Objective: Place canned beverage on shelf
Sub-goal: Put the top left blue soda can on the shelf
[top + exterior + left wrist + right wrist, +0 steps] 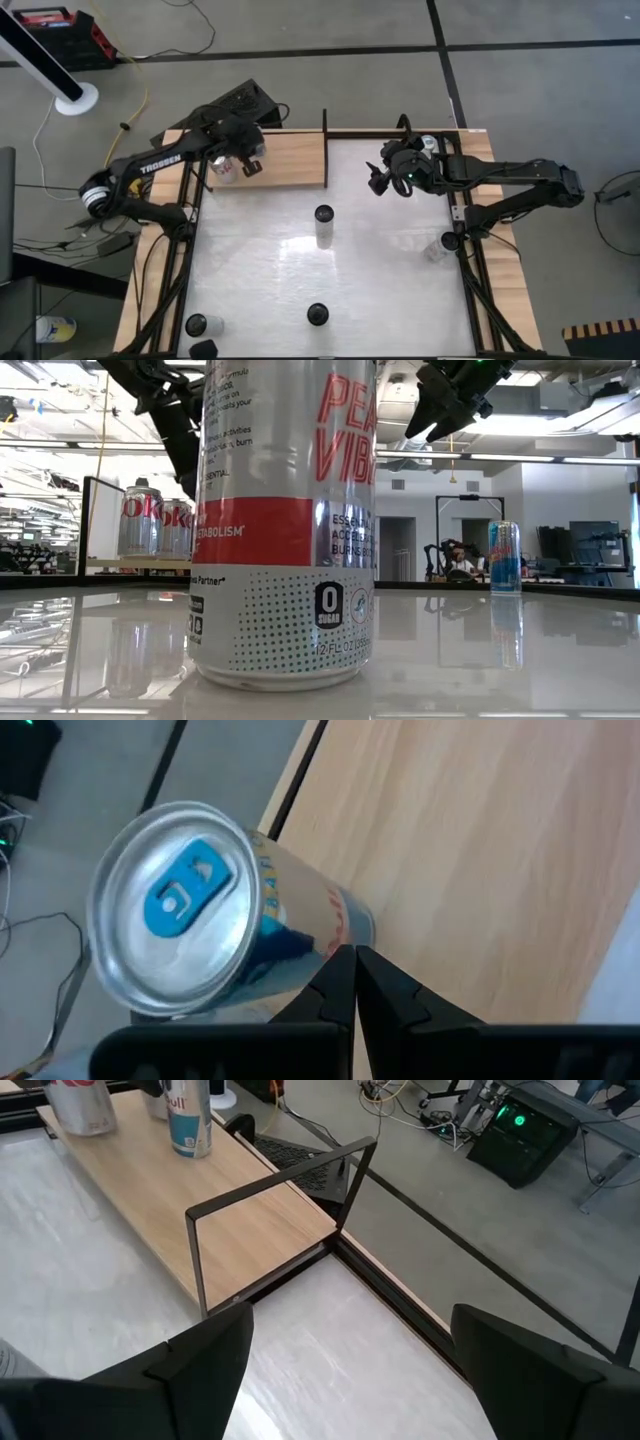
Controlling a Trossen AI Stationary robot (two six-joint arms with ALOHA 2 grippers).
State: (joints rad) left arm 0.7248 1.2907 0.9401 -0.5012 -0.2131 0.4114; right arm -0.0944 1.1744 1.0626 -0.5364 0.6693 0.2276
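Observation:
The light-wood shelf lies at the table's far left, with a black wire frame at its right end. A red-and-silver can and a slim blue can stand upright on the shelf's left part. My left gripper is above them, shut and empty. In its wrist view the slim can stands just beside the closed fingertips. My right gripper hovers open and empty over the table's far right part, right of the shelf. My left gripper's shut fingertips stand close beside the slim blue can's side, coming from above. I cannot tell whether they touch it. The can stands upright on the shelf board.
Several more cans stand on the white table: one at the centre, one at the near edge, one at the near left, one at the right edge. The near-edge can fills the low view.

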